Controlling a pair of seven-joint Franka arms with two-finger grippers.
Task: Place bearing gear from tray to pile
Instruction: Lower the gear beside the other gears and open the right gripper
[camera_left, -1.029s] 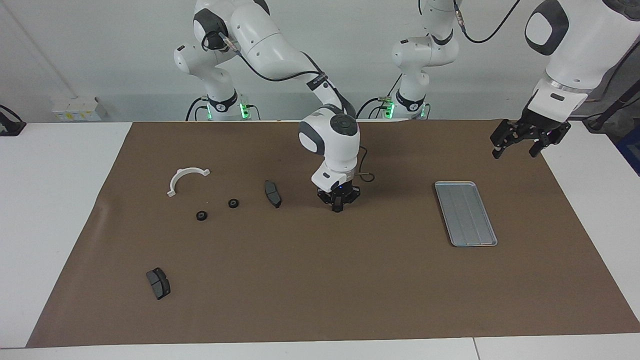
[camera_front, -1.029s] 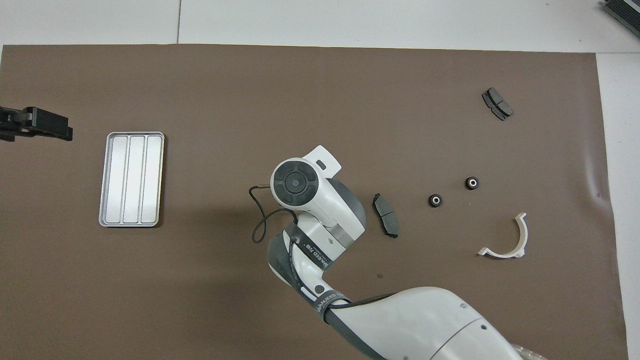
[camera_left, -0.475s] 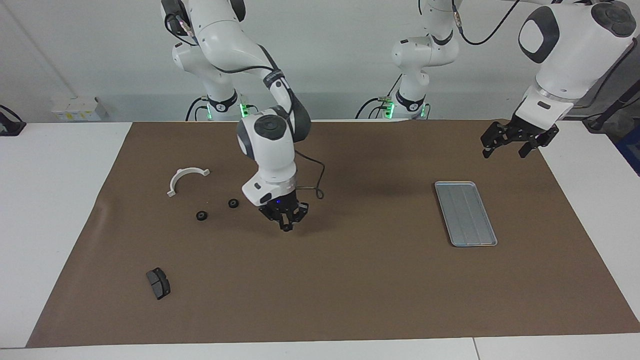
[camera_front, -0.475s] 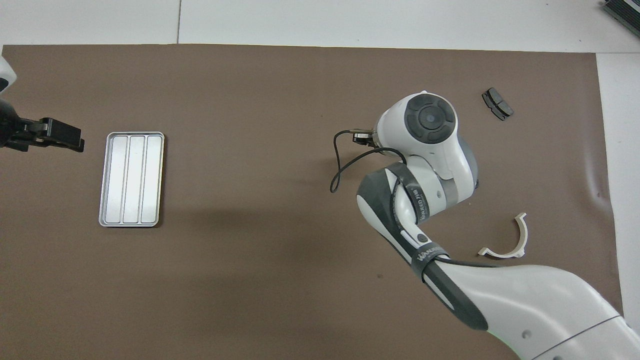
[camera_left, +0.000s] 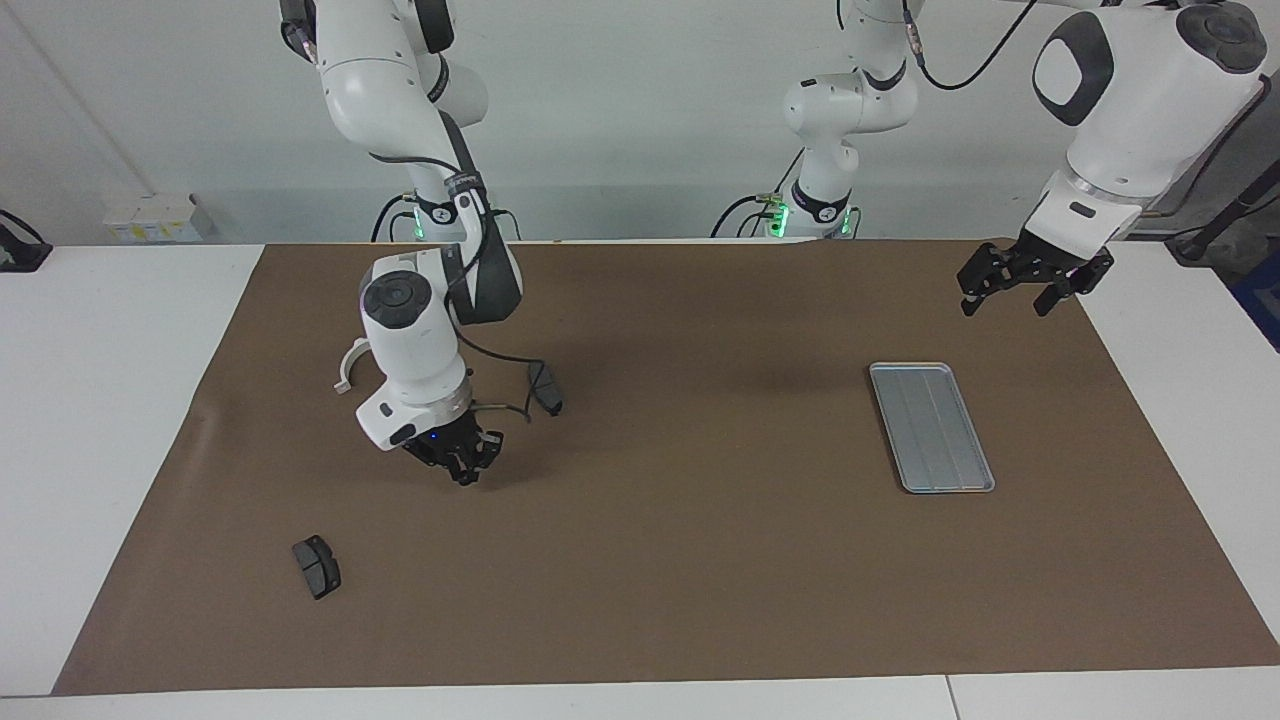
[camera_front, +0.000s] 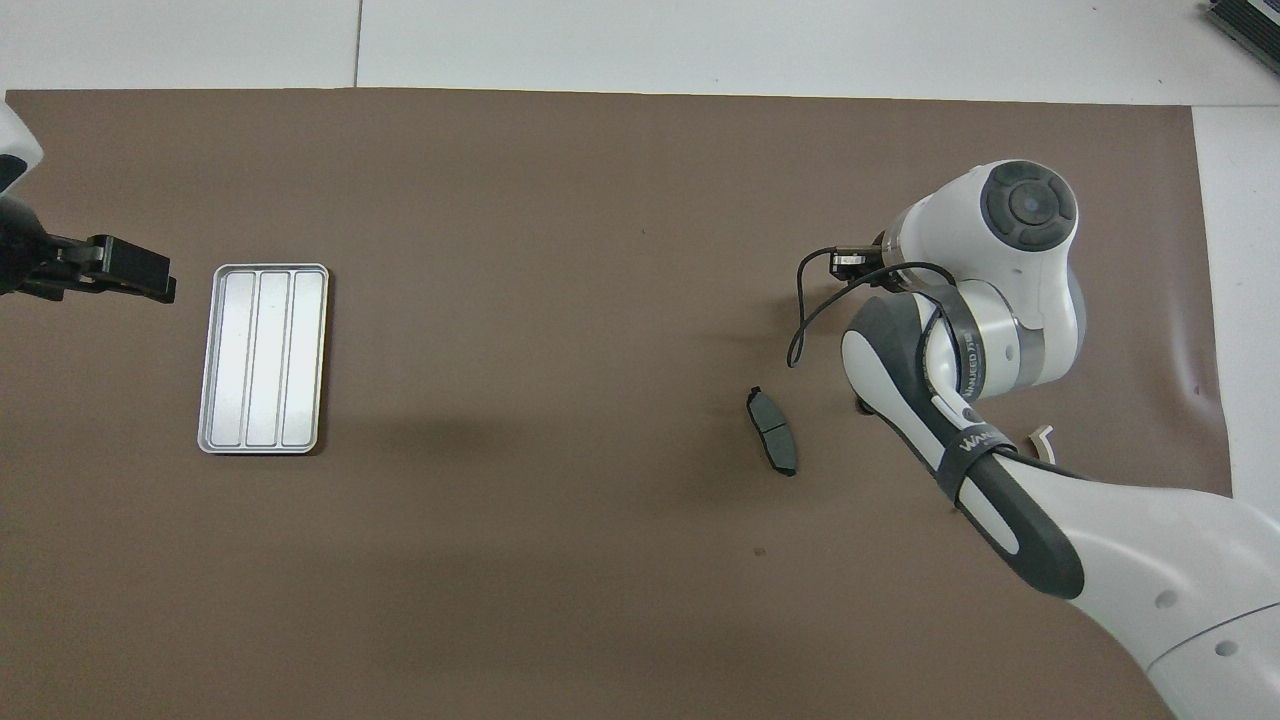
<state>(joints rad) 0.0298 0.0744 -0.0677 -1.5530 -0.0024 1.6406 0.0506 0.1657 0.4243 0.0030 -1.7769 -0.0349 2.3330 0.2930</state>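
Note:
The silver tray (camera_left: 932, 427) lies empty on the brown mat toward the left arm's end; it also shows in the overhead view (camera_front: 264, 358). The pile lies toward the right arm's end: one dark brake pad (camera_left: 546, 388) (camera_front: 773, 444), a second brake pad (camera_left: 317, 566) farther from the robots, and a white bracket (camera_left: 345, 365) (camera_front: 1041, 440) partly covered by the right arm. My right gripper (camera_left: 462, 470) hangs low over the mat among these parts, fingers partly closed, most likely on a bearing gear. Only the edge of one bearing gear shows beside the right arm. My left gripper (camera_left: 1020, 290) (camera_front: 120, 275) is open and empty, up beside the tray.
The brown mat (camera_left: 700, 560) covers most of the white table. The right arm's wrist and cable (camera_front: 1000, 290) hide the mat beneath them in the overhead view. White table margins (camera_left: 120, 400) run along both ends.
The right arm has swung from the mat's middle to the pile, its gripper higher. It now covers all but an edge of the two small black gears that lay near the bracket. The left gripper barely moved.

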